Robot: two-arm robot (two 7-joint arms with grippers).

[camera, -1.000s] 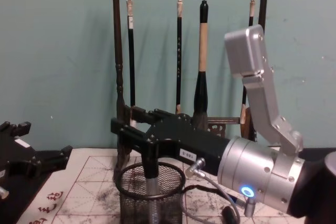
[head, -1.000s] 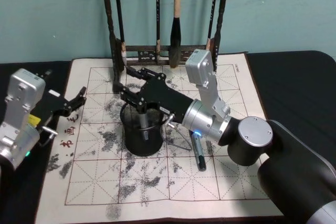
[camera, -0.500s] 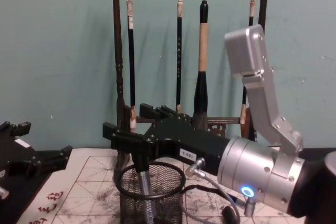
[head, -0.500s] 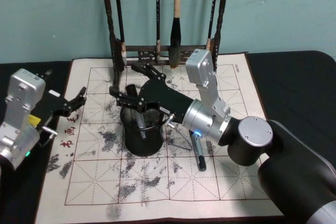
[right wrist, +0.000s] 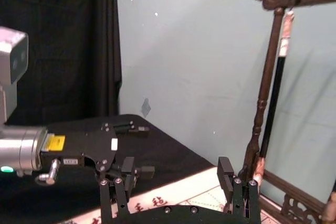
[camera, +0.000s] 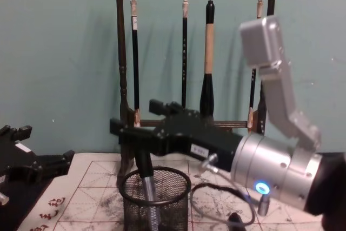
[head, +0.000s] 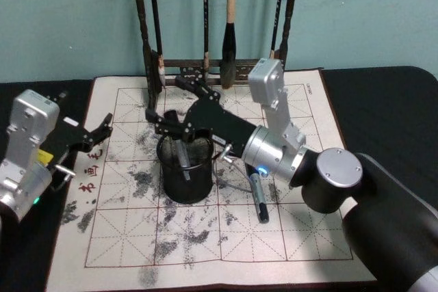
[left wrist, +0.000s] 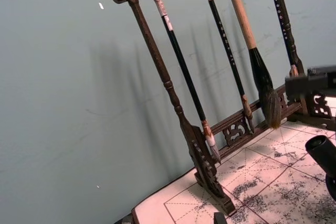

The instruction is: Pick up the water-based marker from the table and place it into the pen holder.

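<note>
mat [head: 287, 227] on table [head: 387, 104], teal wall [head: 369, 11]; right tool [head: 166, 98] apart over pen holder [head: 185, 186], marker [camera: 146, 181] inside; left tool [head: 101, 133] apart at mat edge

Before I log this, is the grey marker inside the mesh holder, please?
Inside: marker leans within the pen holder, right gripper's jaws spread above.

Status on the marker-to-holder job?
Done: a marker leans inside the pen holder. In hand: nothing; the right hand hangs open above the rim. Left: pull that arm clear. A second marker lies on the mat; the left hand is parked at the mat's left edge.
</note>
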